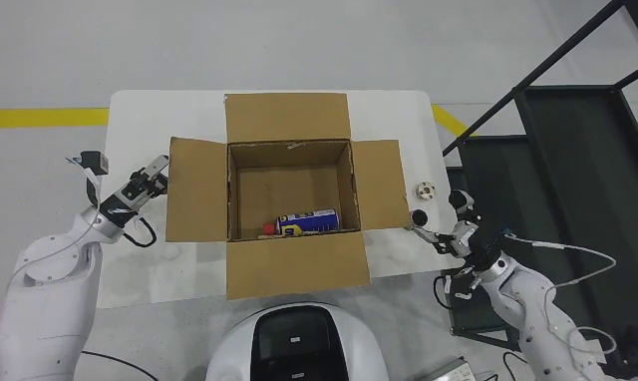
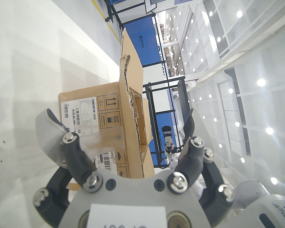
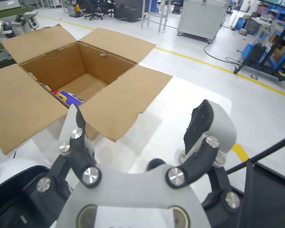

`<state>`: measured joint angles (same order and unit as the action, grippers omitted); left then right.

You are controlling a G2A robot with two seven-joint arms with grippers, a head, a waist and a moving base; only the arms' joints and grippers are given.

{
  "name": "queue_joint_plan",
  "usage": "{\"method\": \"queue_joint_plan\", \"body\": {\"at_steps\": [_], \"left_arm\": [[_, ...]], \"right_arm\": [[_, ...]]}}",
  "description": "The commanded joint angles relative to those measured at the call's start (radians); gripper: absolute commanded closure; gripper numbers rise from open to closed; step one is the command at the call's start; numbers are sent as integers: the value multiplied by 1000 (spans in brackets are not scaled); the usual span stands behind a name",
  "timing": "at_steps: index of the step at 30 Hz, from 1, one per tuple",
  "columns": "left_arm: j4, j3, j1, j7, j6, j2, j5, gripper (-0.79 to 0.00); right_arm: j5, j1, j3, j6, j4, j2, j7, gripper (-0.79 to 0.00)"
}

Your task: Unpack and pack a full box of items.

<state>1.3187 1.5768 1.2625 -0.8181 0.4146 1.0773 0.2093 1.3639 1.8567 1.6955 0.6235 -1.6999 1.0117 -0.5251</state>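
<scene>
Fingers [image 3: 199,122] of the right gripper [image 3: 139,112] are spread wide with a round, black-topped object between them, and the left gripper [image 2: 120,119] is likewise held open but empty. Each gripper is just outside a side flap of the cardboard box [image 1: 289,154], the left one [image 1: 152,178] parked by the left flap and the right one [image 1: 439,209] in motion by the right flap's near corner. All four flaps are folded outward, which exposes the whole interior. One item is contained: a spray can [image 1: 304,222] laid on its side on the box floor, against the wall nearest the robot. A small round object [image 1: 427,190] is set on the white table [image 1: 399,107] just beyond the right flap. Whether unpacking is almost done or packing barely begun cannot be told.
</scene>
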Motion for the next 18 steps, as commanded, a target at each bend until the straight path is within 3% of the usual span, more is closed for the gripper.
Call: {"method": "queue_joint_plan", "body": {"at_steps": [1,9,18], "left_arm": [[0,0,0,0,0,0,0,-785],[0,0,0,0,0,0,0,-785],[0,0,0,0,0,0,0,-785]], "right_arm": [[27,-2,10,39,-77,-5,103,-785],[37,-121,-55,184,-239,-17,456,-785],[-34,-346,-260,171,-295,-6,847,-785]]}}
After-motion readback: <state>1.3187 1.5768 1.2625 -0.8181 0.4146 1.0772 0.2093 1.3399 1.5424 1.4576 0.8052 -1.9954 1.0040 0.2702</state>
